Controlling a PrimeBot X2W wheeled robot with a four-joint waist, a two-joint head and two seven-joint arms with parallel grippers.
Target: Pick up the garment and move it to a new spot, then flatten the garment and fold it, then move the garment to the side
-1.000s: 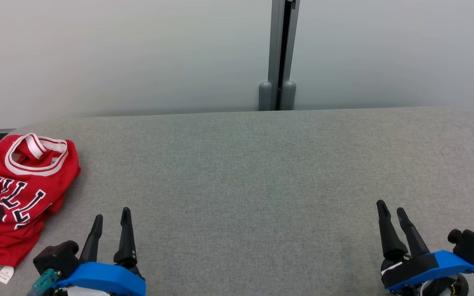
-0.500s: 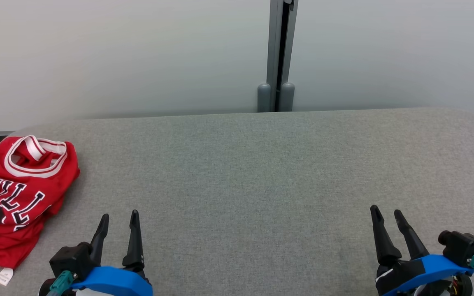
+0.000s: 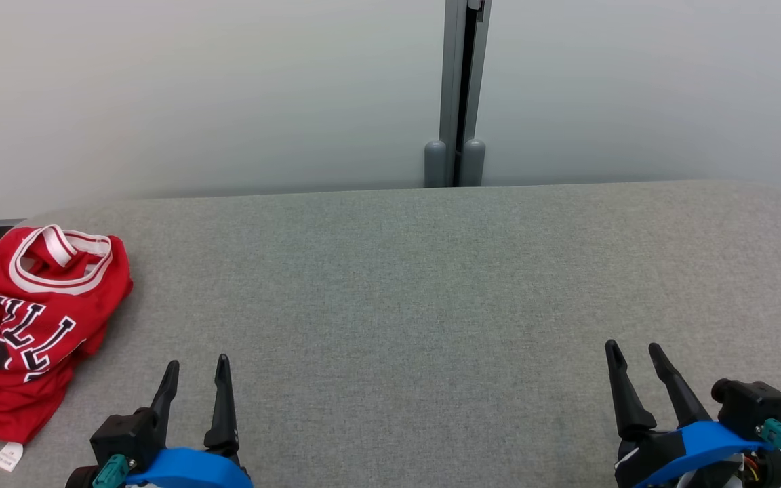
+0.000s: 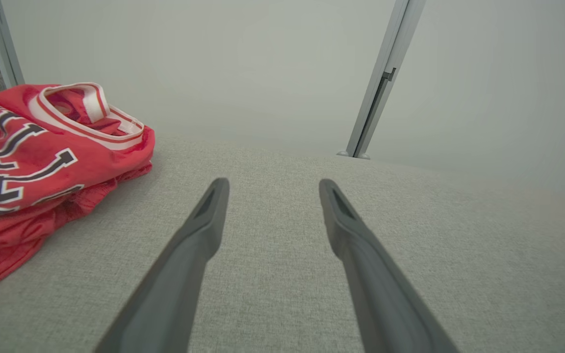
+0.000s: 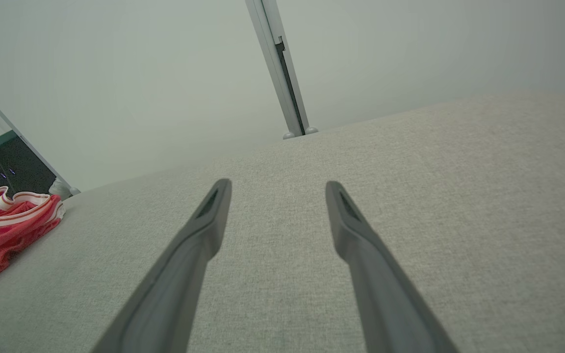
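My left claw (image 3: 198,361) and my right claw (image 3: 632,346) both hang spread wide and empty over the near side of the grey table (image 3: 397,285). The red jersey (image 3: 31,318) lies crumpled at the table's left edge, near my left claw but apart from it.
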